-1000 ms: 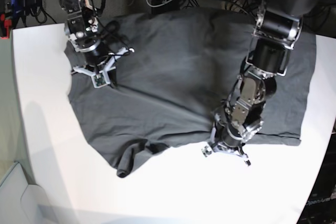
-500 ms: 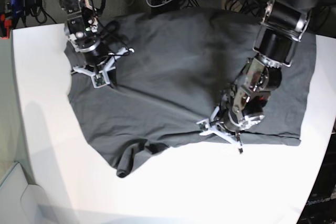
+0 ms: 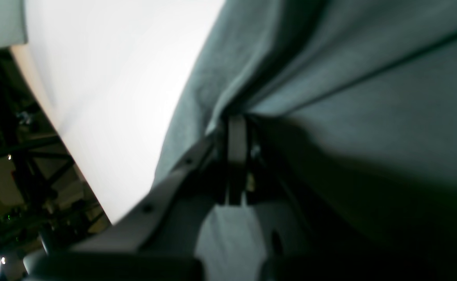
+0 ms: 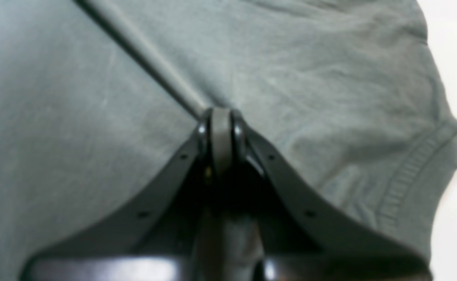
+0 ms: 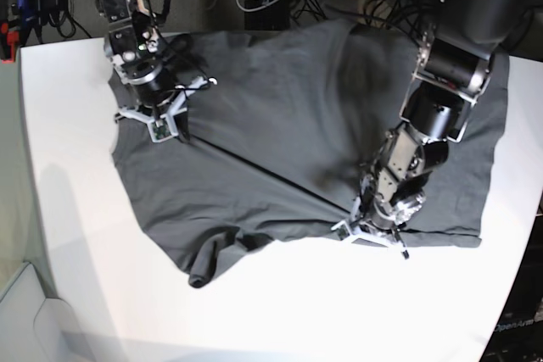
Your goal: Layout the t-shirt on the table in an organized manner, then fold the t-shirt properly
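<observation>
T-shirt (image 5: 280, 116) of thin, dark charcoal-grey fabric lies spread across the far half of the smooth white counter (image 5: 280, 311), its near hem rumpled at one sleeve and a taut crease running between the two arms. The left gripper (image 5: 371, 231) pinches the near hem at the cloth's edge; the right gripper (image 5: 157, 120) pinches fabric near the ribbed collar. Bare counter lies open along the near side.
</observation>
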